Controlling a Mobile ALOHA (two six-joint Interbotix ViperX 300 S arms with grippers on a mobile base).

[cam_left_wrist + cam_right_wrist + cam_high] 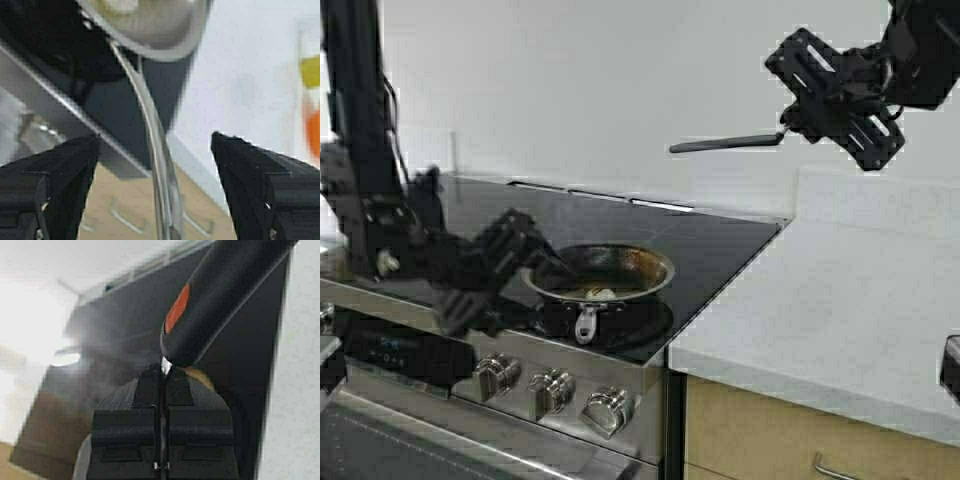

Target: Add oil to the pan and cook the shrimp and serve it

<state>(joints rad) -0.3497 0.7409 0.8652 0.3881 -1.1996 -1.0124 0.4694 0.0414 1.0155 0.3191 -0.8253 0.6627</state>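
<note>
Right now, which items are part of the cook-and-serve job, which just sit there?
Job: pan on stove, shrimp inside, spatula in right gripper, left gripper open around pan handle.
Idle: countertop, drawer.

Both arms are matte black, built from angular links with slotted, plate-like brackets near the wrists. The left hand [535, 262] has two broad black fingers [55, 185] with ribbed inner pads and small bright screws low on their faces. The right hand [790, 128] carries matching ribbed black fingers [150, 390] on a blocky black housing. Thin dark cables run along the upright black column behind the left arm.
</note>
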